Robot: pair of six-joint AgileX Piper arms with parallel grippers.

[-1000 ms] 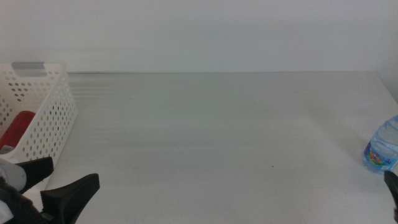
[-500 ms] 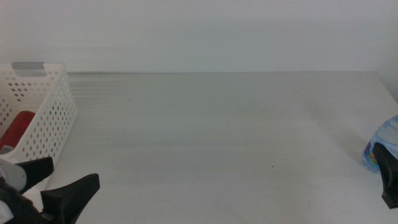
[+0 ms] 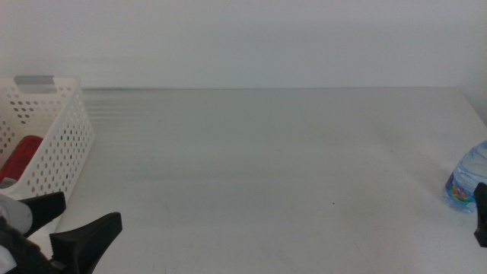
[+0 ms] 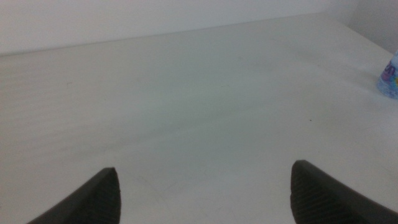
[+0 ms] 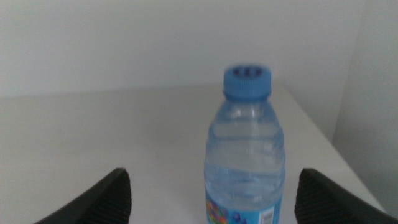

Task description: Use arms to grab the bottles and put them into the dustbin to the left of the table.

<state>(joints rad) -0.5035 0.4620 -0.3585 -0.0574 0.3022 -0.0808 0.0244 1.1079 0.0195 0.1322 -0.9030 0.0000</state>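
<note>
My right gripper (image 5: 211, 208) faces the water bottle (image 5: 245, 155), its jaws spread wide with the bottle upright between their lines but untouched. In the middle view only a dark jaw tip shows at the right edge, just beside the bottle (image 3: 468, 181), which stands near the right end of the worktop (image 3: 259, 167). My left gripper (image 3: 72, 228) waits at the near left corner, jaws apart and empty, just beside the dustbin (image 3: 65, 141).

Risks, as I judge them: the bottle is light, clear and narrow. A jaw arriving off-centre could nudge it over and send it rolling off the worktop's right edge, which lies close by. Closing high on the tapered shoulder could let it slip. It must also cross the whole worktop to reach the dustbin, probably by a handover, where a drop is possible.

Count: one water bottle on the worktop; one red can (image 3: 23, 156) visible inside the dustbin; one dustbin; two grippers. A pale object beside the can is too hidden to identify.
</note>
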